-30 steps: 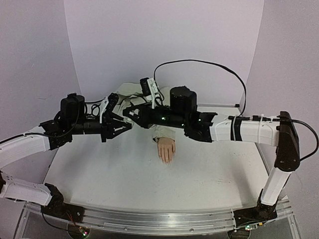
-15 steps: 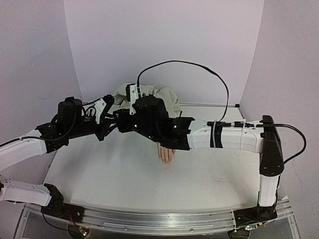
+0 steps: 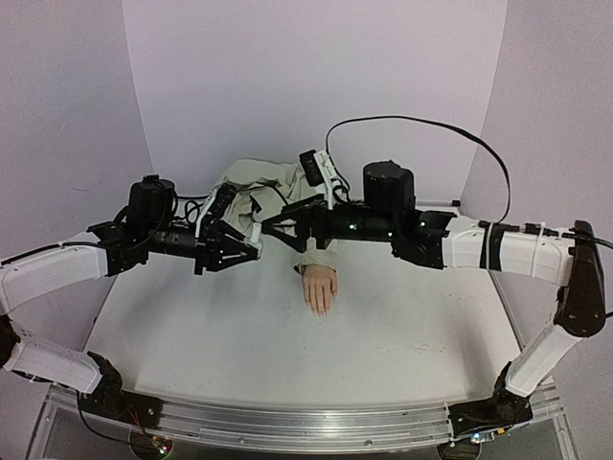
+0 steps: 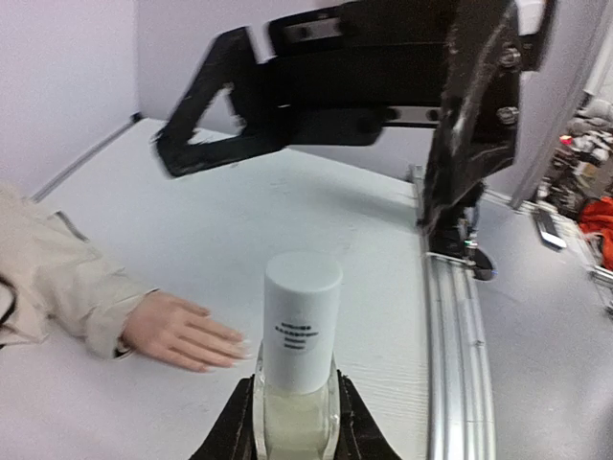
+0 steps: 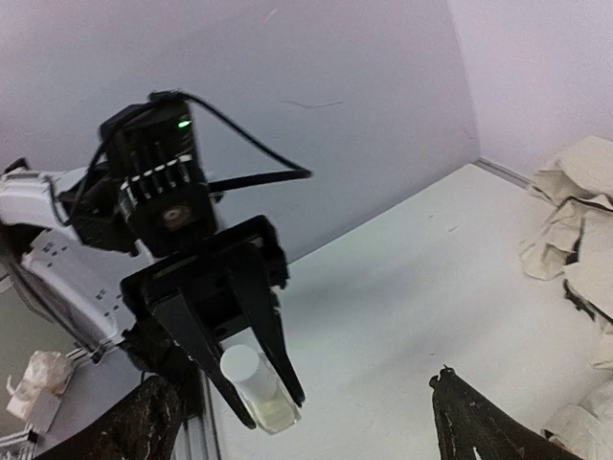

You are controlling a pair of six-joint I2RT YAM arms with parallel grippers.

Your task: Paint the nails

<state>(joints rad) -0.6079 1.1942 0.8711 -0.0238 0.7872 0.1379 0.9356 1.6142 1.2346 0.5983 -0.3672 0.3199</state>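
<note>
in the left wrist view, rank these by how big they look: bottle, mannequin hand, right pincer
1. right pincer, largest by far
2. bottle, though it sits nearest the camera, which inflates it
3. mannequin hand

A white table [image 3: 192,326] carries a mannequin hand [image 3: 320,287] lying palm down near its middle, fingers pointing toward the near edge. The hand's beige sleeve [image 3: 308,263] runs back into a crumpled heap of the same cloth [image 3: 257,182] lying against the rear wall. A metal rail [image 3: 306,424] runs along the table's near edge.
</note>
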